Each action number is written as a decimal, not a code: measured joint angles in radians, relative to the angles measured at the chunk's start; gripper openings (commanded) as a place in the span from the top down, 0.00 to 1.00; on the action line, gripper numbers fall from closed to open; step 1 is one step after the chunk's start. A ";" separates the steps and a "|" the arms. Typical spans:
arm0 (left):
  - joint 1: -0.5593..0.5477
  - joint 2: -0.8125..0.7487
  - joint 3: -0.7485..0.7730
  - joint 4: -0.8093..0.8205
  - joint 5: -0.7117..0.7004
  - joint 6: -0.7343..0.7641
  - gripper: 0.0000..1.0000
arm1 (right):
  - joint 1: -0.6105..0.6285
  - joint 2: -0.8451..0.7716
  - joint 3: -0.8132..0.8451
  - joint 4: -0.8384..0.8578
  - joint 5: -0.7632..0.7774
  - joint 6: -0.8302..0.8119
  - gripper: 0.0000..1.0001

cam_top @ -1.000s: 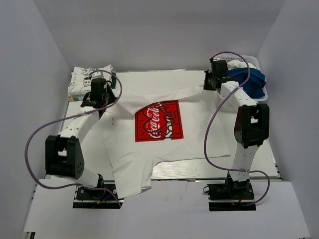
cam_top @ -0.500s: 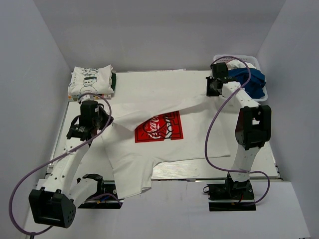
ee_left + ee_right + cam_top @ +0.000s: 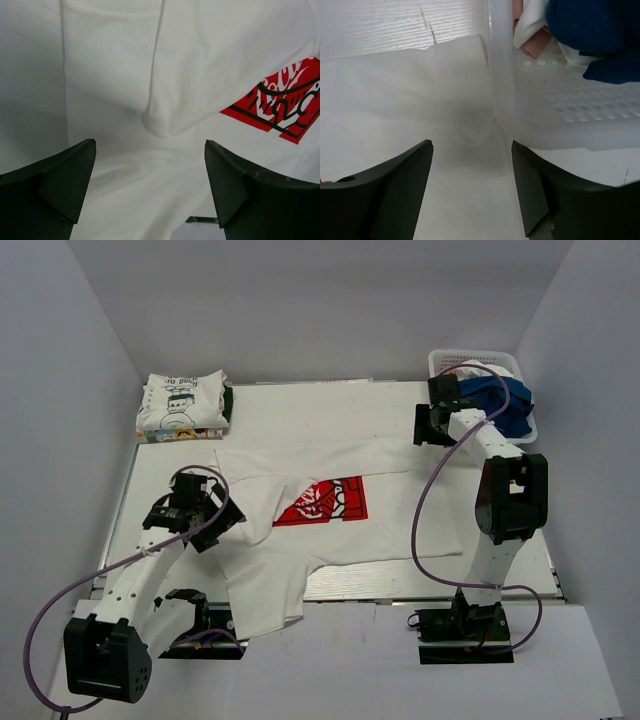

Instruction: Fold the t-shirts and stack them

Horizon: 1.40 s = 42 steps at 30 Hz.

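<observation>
White tee point(image 3: 270, 570) half-folded mid-counter; left gripper point(image 3: 150, 143) and right gripper point(image 3: 471, 145) both gape empty; only top view shows far-left corner's stack point(image 3: 182, 405).

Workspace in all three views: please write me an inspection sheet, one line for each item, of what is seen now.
surface: white table, a shirt spread over its middle.
job's things: t-shirt with red print lying flat, its top part folded down over the print's upper edge; folded stack at the far left corner; blue t-shirt in the basket.
clutter: white basket at the far right corner.
grippers: left fingers open, empty, above the printed shirt; right fingers open, empty, beside the basket wall.
cables: purple cable looping at each arm, seemingly hanging free.
surroundings: plain white walls; nothing else seen.
</observation>
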 measured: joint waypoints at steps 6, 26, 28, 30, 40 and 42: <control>0.000 0.050 0.115 0.025 -0.042 0.009 0.00 | 0.003 -0.012 0.000 -0.019 -0.039 -0.001 0.13; 0.005 1.067 0.757 0.428 -0.037 0.131 0.00 | 0.060 0.261 0.137 0.127 -0.239 0.068 0.10; 0.007 1.132 0.847 0.422 -0.053 0.137 0.00 | 0.059 0.282 0.169 0.137 -0.219 0.073 0.10; 0.010 1.201 0.953 0.408 -0.066 0.148 0.00 | 0.058 0.312 0.188 0.139 -0.187 0.079 0.10; 0.014 1.441 1.345 0.313 -0.096 0.224 0.00 | 0.060 0.433 0.378 0.097 -0.053 0.047 0.10; 0.014 1.437 1.345 0.299 -0.093 0.240 0.00 | 0.065 0.435 0.398 0.090 -0.061 0.024 0.10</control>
